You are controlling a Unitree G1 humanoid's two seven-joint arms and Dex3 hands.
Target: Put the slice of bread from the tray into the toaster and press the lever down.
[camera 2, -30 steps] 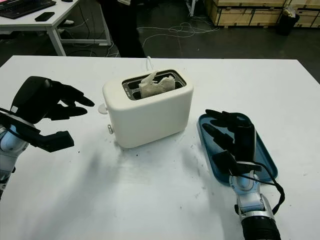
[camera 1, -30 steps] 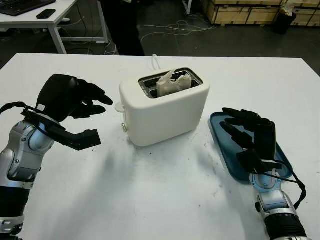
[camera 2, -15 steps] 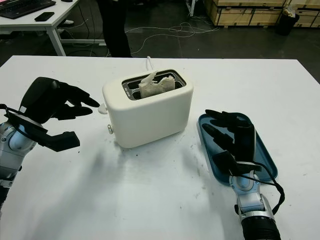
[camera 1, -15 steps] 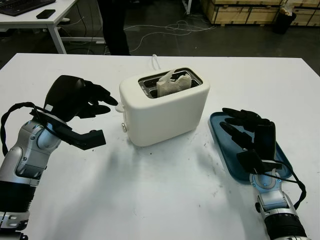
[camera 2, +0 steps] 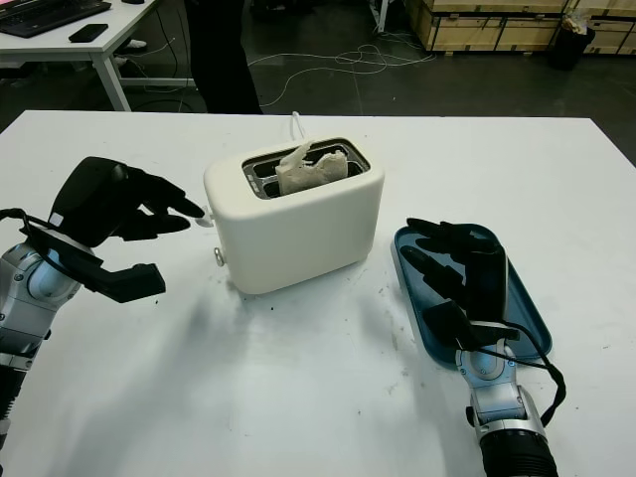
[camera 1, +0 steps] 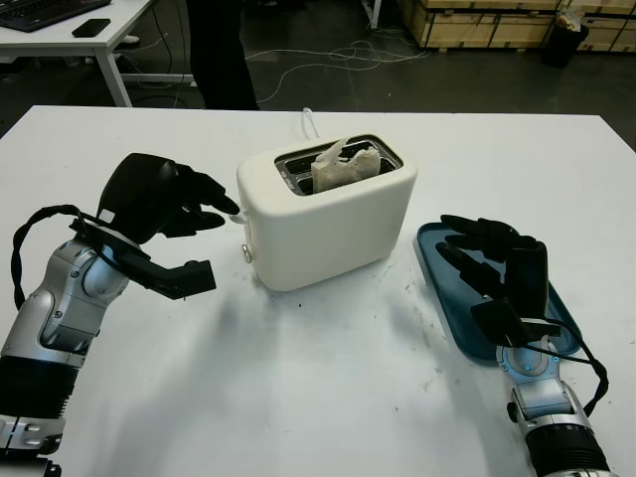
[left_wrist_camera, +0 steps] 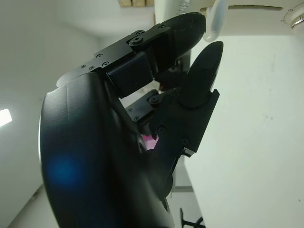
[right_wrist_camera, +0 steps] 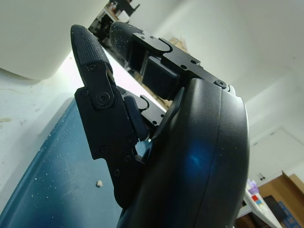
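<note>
A: Where's the bread (camera 1: 345,164) rn?

B: Already in the toaster (camera 1: 328,211), sticking up out of the near slot, w/ a ragged top edge. So what's left is the lever (camera 2: 204,216).

A: Which hand's closer?

B: Left hand (camera 1: 159,199), easily. It's just left of the toaster's left end, fingers stretched out toward it, holding nothing. In the wrist view the fingertips (left_wrist_camera: 190,26) sit right at the white lever knob; touching or a hair short, can't tell. Lever runs down that end face, so the push is straight down, imo.

A: Right hand?

B: Right hand (camera 2: 465,278) is over the blue tray (camera 1: 443,295) on the right, open, nothing in it, well away from the lever.

A: Anything hidden?

B: Lever slot itself, mostly behind the left fingers.
</note>
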